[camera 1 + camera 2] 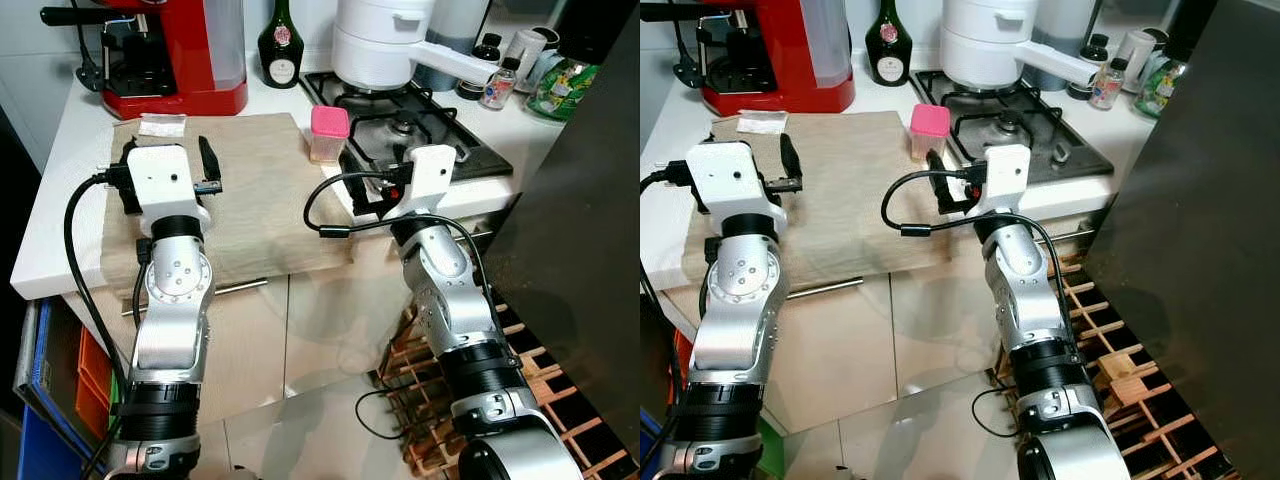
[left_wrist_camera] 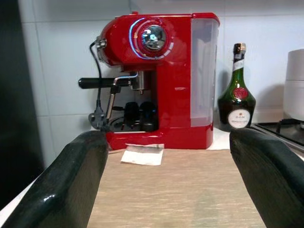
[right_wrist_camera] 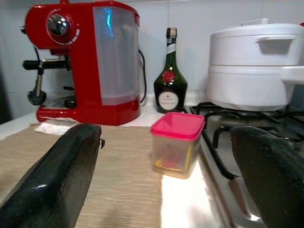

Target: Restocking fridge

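A small clear plastic container with a pink lid (image 1: pixel 329 133) is sitting on the white table (image 1: pixel 60 150), at the edge of a beige woven mat (image 1: pixel 250 190) and just beside the black gas hob (image 1: pixel 420 125). The right claw (image 3: pixel 166 185) is hovering near it with fingers spread wide and gripping nothing. The left claw (image 2: pixel 166 190) is hanging over the mat, also spread wide and empty, facing a red espresso machine (image 2: pixel 161 80) and a dark green bottle (image 2: pixel 236 102).
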Available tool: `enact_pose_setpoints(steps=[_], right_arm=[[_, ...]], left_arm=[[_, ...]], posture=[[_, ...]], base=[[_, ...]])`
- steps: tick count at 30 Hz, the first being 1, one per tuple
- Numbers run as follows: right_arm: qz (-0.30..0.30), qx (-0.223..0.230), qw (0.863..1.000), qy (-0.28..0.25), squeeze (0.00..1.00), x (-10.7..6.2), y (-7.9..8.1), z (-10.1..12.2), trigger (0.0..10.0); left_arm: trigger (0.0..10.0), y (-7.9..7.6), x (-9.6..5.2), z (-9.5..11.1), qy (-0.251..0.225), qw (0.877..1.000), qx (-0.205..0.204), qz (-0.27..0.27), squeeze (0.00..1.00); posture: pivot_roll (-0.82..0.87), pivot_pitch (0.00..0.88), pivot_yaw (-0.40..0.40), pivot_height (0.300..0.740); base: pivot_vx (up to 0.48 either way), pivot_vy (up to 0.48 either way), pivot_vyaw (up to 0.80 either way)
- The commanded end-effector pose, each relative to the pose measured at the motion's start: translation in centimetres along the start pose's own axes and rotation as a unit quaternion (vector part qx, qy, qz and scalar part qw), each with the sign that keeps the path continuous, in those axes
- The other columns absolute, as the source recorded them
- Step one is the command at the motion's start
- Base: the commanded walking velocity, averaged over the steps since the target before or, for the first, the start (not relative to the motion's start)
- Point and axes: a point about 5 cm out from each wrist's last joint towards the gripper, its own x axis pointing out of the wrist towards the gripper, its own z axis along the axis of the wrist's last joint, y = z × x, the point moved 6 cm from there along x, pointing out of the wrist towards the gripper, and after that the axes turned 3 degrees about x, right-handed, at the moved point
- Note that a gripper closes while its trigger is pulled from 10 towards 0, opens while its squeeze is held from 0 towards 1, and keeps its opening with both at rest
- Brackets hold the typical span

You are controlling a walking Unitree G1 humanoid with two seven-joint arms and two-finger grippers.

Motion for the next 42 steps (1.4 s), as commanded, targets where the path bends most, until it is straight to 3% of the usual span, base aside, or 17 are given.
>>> enact_pose_setpoints(steps=[1, 6, 20, 28, 33, 42], right_arm=[[0.009, -0.006, 1.0, 0.002, 0.0, 0.0, 0.0, 0.1, 10.0], [0.014, -0.016, 1.0, 0.011, 0.0, -0.1, -0.1, -0.3, 10.0], [0.005, -0.006, 1.0, 0.004, 0.0, -0.2, -0.1, -0.1, 10.0], [0.024, -0.01, 1.0, 0.014, 0.0, -0.4, 0.3, -0.5, 10.0], [0.035, -0.006, 0.999, 0.024, 0.07, -0.6, 0.5, -1.0, 10.0], [0.0, -0.005, 1.0, 0.019, 0.09, -0.9, -0.8, -0.9, 10.0]], left_arm=[[10.0, -1.9, 0.2, 0.8, -0.007, 1.0, -0.005, -0.026, 0.0], [10.0, -3.0, -0.1, 1.1, -0.017, 0.999, 0.019, -0.042, 0.0], [10.0, -2.8, 0.1, 0.8, -0.009, 0.999, 0.019, -0.035, 0.0], [10.0, -2.5, -0.2, 0.4, -0.001, 0.999, 0.029, -0.024, 0.0], [10.0, -2.7, -0.2, 0.7, -0.005, 0.999, 0.037, -0.026, 0.0], [10.0, -3.8, 0.1, 0.8, -0.009, 0.998, 0.044, -0.051, 0.0]], posture=[[0.05, 0.0, -0.044, 0.74], [0.05, 0.0, -0.048, 0.74], [0.04, 0.0, -0.039, 0.74], [0.04, 0.0, -0.052, 0.74], [0.05, 0.0, -0.05, 0.74], [0.03, 0.0, -0.031, 0.74]], base=[[0.0, 0.48, -0.8], [0.0, 0.288, -0.48], [0.0, 0.0, 0.0], [0.0, 0.0, 0.74], [0.0, 0.0, 0.65], [0.0, 0.0, 0.59]])
